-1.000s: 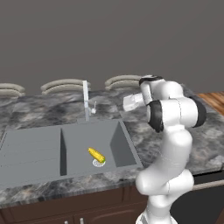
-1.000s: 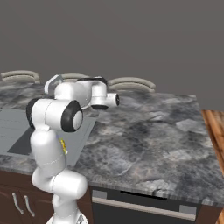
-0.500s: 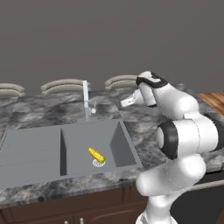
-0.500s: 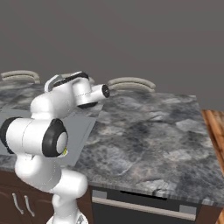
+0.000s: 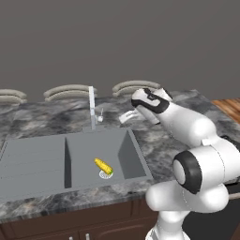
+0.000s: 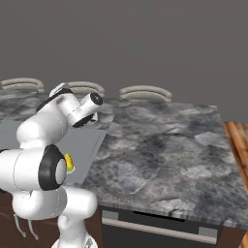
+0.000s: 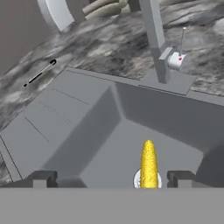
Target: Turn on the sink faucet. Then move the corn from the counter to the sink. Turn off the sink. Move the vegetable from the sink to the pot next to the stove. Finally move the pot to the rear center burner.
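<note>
Dark finger tips [image 7: 43, 178] of the gripper [image 7: 111, 179] stood wide apart at the near edge of the hand view, with nothing between them but open air above the basin. Just beyond them, the yellow corn cob [image 7: 148, 164] lay on the floor of the sink [image 7: 87, 131], one end resting over the round silver drain ring [image 7: 139, 179]. From the left base view the cob [image 5: 103, 166] showed in the right-hand basin, touching the drain ring [image 5: 106, 174], while the left basin [image 5: 33, 159] held nothing visible. From the right base view a sliver of the cob [image 6: 69, 162] showed past the white arm's elbow. The gripper [image 5: 126, 117] hung high above the front right part of the sink, pointing down and leftward into the basin. Farther back, the slim pale faucet [image 5: 92, 108] rose upright from the back rim of the sink, its small lever handle [image 5: 99, 116] just beside its base; in the hand view the spout [image 7: 154, 39] and handle [image 7: 176, 59] stood behind the basin. Grey, black and white marbled counter [image 6: 164, 150] spread to the right of the sink, and pale curved chair backs [image 6: 145, 93] lined its far edge.
</note>
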Motion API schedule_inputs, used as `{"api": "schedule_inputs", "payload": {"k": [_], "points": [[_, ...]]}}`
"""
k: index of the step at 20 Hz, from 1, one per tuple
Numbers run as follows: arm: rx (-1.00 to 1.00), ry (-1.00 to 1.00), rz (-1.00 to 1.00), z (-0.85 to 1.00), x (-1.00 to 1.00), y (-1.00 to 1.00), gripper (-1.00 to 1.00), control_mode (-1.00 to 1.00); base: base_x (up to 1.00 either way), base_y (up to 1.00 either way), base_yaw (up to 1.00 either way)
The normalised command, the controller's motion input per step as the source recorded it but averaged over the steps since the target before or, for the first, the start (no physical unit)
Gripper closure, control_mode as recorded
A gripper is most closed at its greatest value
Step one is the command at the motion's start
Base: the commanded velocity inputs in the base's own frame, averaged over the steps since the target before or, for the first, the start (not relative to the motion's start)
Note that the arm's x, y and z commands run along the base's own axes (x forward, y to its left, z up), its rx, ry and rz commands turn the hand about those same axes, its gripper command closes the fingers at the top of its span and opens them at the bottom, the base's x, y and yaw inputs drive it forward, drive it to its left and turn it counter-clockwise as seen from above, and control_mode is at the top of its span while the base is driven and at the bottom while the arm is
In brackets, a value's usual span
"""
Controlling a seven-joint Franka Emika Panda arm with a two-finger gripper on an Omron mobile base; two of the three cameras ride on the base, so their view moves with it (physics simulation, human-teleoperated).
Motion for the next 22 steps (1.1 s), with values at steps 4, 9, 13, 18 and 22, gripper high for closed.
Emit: {"api": "schedule_inputs", "payload": {"k": [4,9,13,18,22], "points": [[-0.16,0.1,-0.03,-0.46,-0.13,0.18,-1.0,-1.0,0.0,0.0,0.0],[-0.18,0.04,0.0,-0.54,-0.02,0.2,-1.0,-1.0,0.0,0.0,0.0],[-0.16,0.01,0.0,-0.38,0.0,0.28,-1.0,-1.0,0.0,0.0,0.0],[-0.13,0.01,0.0,-0.35,0.0,0.28,-1.0,-1.0,0.0,0.0,0.0],[-0.06,0.0,-0.01,-0.32,-0.08,0.12,-1.0,-1.0,0.0,0.0,0.0]]}}
